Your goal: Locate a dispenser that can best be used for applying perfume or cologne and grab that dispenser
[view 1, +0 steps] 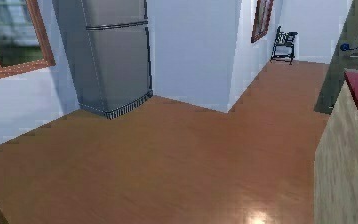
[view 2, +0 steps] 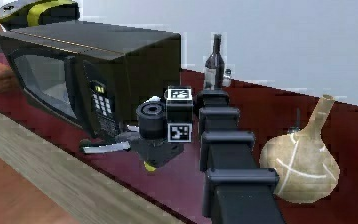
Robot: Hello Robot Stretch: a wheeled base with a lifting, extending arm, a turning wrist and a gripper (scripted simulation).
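- Microwave (view 2: 87,65) on the red counter (view 2: 262,105).
- Gripper (view 2: 99,146) low in front of the microwave; spread or pressed, holding or not, can't tell!
- Dark bottle (view 2: 215,58) just right of the microwave, pale thing (view 2: 228,76) beside it. Dispenser? Can't tell.
- Vase (view 2: 299,160) well right of the microwave.

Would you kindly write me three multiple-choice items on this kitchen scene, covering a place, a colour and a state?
1. Where does the beige vase stand? A in a sink; B on the dark red countertop; C on a shelf.
2. What colour is the fridge? A grey; B green; C yellow.
3. How is the microwave door? A missing; B swung wide; C closed.
Answers: 1 B, it rests there beside the arm; 2 A, its doors are grey; 3 C, the door sits flush.
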